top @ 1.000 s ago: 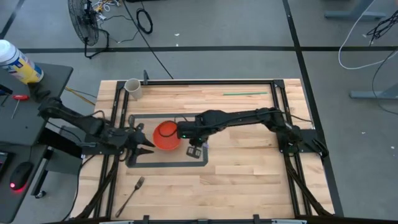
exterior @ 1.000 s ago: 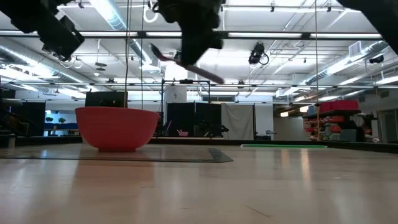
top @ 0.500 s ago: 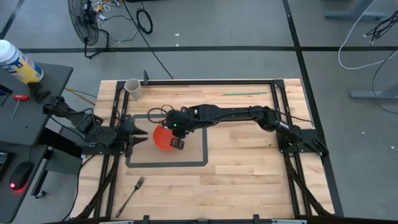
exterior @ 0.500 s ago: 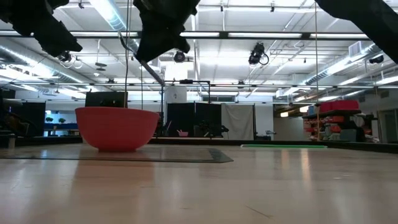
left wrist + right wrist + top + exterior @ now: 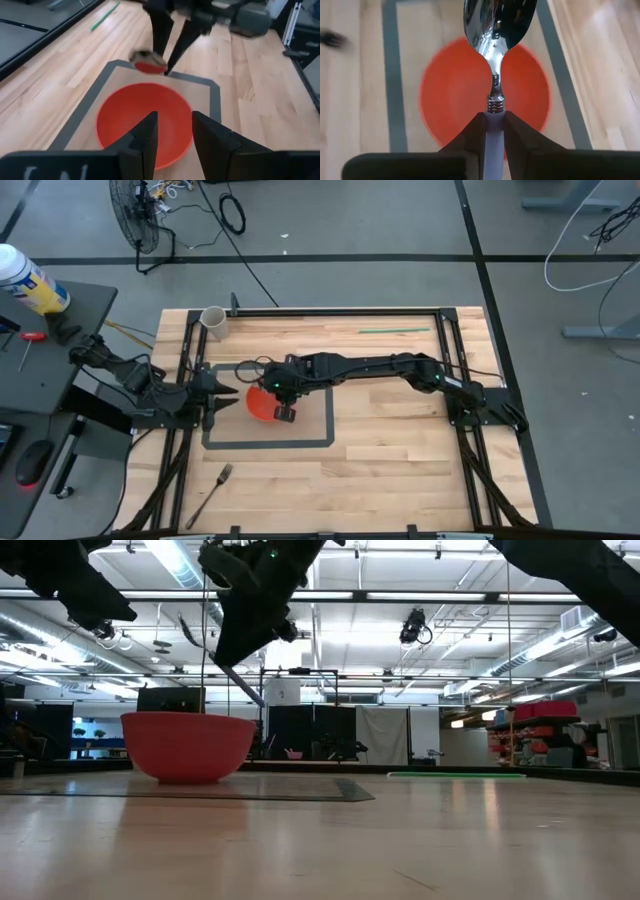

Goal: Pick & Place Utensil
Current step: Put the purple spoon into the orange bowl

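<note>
Gripping the spoon (image 5: 496, 30), the right hand (image 5: 493, 131) hangs above the bowl (image 5: 451, 95).

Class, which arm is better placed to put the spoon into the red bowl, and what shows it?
The right. Its end effector is shut on the spoon directly above the red bowl. The left end effector waits beside the bowl, open and holding nothing.

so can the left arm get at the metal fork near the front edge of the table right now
Probably yes. The left hand is empty and open beside the red plastic bowl, and the silver metal fork lies alone on bare wood on that arm's side. The right hand holds the spoon above the bowl, clear of that path.
</note>
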